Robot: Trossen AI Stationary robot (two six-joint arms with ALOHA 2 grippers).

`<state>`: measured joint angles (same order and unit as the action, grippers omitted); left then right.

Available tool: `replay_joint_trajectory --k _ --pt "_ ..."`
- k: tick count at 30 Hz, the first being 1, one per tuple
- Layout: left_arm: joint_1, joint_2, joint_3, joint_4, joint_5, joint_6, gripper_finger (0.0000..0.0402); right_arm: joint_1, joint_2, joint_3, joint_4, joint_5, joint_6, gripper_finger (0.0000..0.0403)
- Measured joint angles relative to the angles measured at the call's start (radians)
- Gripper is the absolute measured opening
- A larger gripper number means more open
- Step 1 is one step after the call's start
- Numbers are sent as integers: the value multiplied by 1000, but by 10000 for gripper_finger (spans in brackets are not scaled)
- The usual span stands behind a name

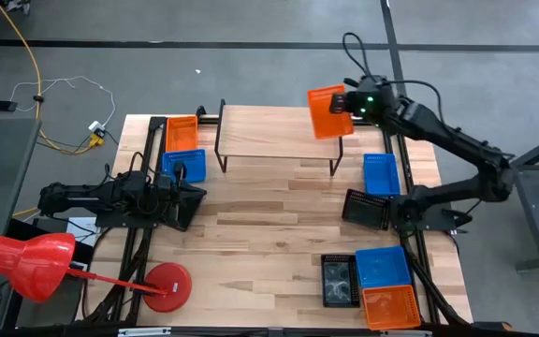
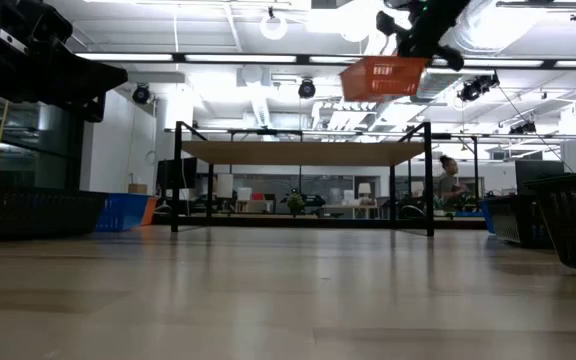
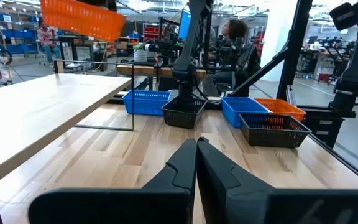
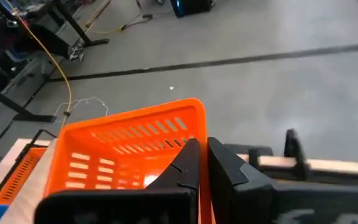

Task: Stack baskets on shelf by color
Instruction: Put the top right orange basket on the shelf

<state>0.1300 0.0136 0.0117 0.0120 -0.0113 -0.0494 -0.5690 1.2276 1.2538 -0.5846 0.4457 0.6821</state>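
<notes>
Wooden tabletop (image 1: pixel 279 201), right hand (image 4: pixel 202 163) clamped on orange basket (image 1: pixel 327 111) above shelf (image 1: pixel 274 132), grip point seemingly its rim, left hand (image 3: pixel 196 155) closed, empty

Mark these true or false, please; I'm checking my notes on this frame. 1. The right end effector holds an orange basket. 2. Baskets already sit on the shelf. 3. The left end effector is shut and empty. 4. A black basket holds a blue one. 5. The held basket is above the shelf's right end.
1. True: the right end effector grips the orange basket.
2. False: the shelf top is bare.
3. True: the left end effector holds nothing.
4. False: every black basket is empty.
5. True.
</notes>
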Motion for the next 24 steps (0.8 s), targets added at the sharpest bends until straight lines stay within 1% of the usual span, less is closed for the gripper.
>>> replay_joint_trajectory --k 3,7,16,21,24 --pt "0 0 0 0 0 0 1 0 46 0 -7 2 56 0" --pt "0 0 0 0 0 0 1 9 80 0 -44 65 129 0" --pt "0 0 0 0 0 0 1 96 126 -10 -70 191 220 0" --pt "0 0 0 0 0 0 1 116 128 -88 -45 209 302 0" --pt "0 0 0 0 0 0 1 119 127 -106 9 210 301 0"
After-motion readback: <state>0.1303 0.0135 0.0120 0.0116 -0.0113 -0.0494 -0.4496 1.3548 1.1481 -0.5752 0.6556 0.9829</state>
